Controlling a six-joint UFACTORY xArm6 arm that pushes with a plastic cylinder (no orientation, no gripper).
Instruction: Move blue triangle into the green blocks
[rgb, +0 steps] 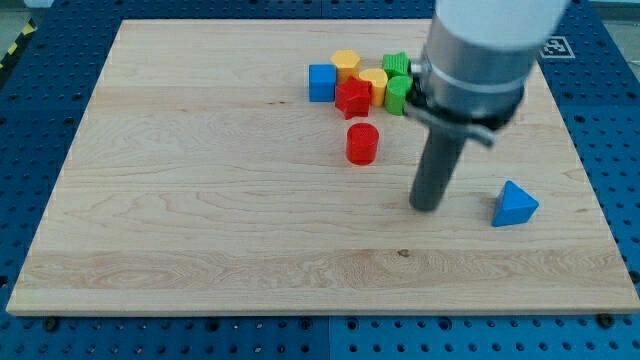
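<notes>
The blue triangle (514, 204) lies alone on the wooden board (200, 200) at the view's right. My tip (427, 207) rests on the board to the triangle's left, a clear gap apart. Two green blocks sit at the view's top centre: one green block (396, 65) at the back and a green cylinder (398, 96) just below it, both partly hidden by the arm (480, 55). They lie above my tip.
A cluster stands beside the green blocks: a blue cube (321, 82), a yellow block (346, 64), another yellow block (373, 82) and a red star-like block (352, 98). A red cylinder (362, 143) stands below them, left of my tip.
</notes>
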